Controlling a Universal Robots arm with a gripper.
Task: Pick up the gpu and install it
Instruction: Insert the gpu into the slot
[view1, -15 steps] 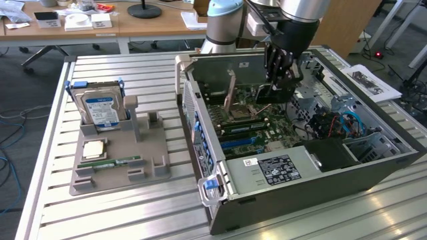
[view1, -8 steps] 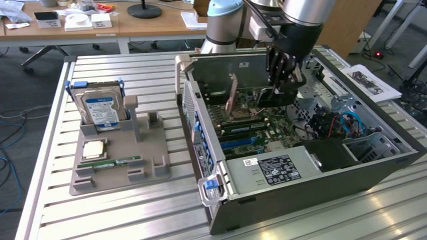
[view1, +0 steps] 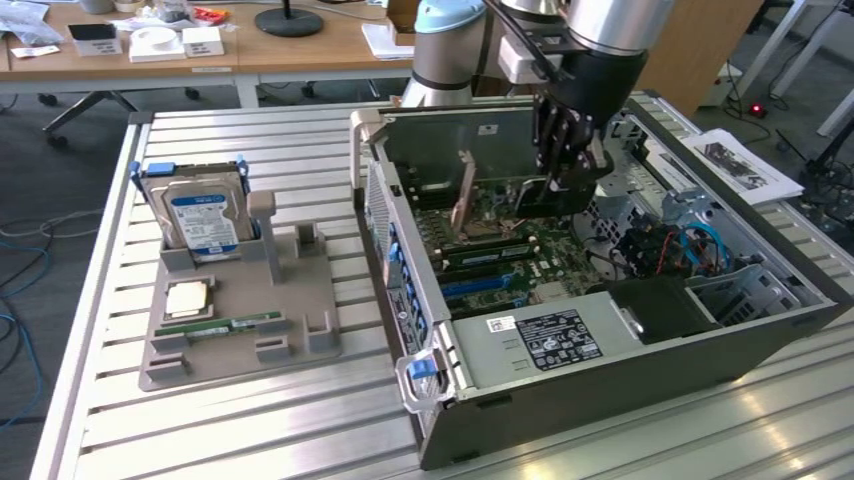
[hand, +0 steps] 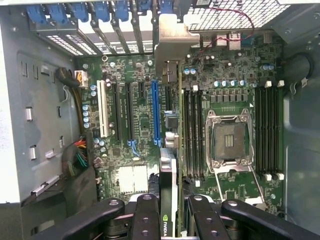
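Inside the open computer case (view1: 627, 370), the gripper (view1: 566, 178) is positioned over the motherboard (view1: 514, 260), reaching down from above. The gpu (view1: 545, 205) is clamped between the fingers (view1: 554, 140), which are closed against its two faces at a medium width.

From the wrist view, the gpu (hand: 169, 175) is seen edge-on between the gripper (hand: 172, 217) fingers (hand: 145, 215). The black cooler face carrying a green logo lies against one finger pair, and the thin green board edge lies beside the other. The silver end bracket is directed towards the slotted rear wall of the case, where blue retainer clips are fitted. The card is held upright over the motherboard (hand: 135, 135), in line with the area between the blue expansion slot (hand: 156, 110) and the memory slots (hand: 192, 135). The empty processor socket (hand: 227, 140) is located beyond the memory slots. Whether the card's lower edge is in contact with a slot cannot be determined.

At the near end of the case, a power supply (view1: 547, 340) with a black label is mounted.

On the ribbed metal table (view1: 240, 430), at the exterior view's left and well apart from the case, a grey fixture (view1: 240, 310) is placed. A hard drive (view1: 203, 220) is stood upright in it, and a processor (view1: 187, 298) and a memory stick (view1: 220, 325) are laid flat on it.
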